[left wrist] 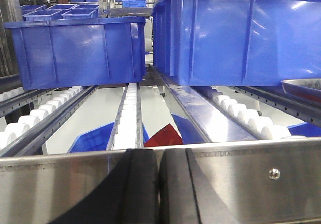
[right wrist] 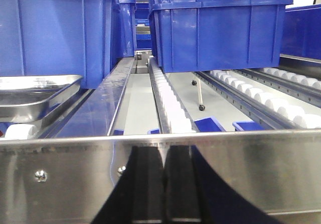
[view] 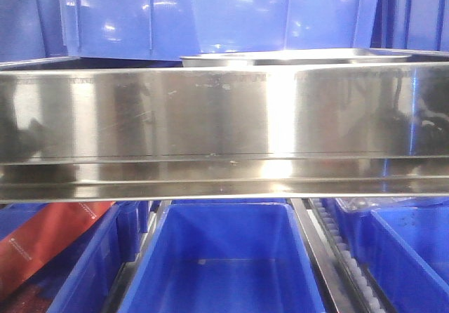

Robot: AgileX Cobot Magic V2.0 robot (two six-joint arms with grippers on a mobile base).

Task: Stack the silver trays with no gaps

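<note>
Left gripper (left wrist: 160,186) and right gripper (right wrist: 164,186) are both sitting with jaws pressed together while I'm watching the silver trays (right wrist: 35,91) lying ahead, rightward of the left one and leftward of the right.

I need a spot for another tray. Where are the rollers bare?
Bare rollers lie between the rail and the left bin, and between it and the right bin. The middle lane is crowded: tray in front, middle bin behind.

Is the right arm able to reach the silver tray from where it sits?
Probably not directly: the steel rail stands between the right gripper and the silver tray; it must lift over first.
</note>
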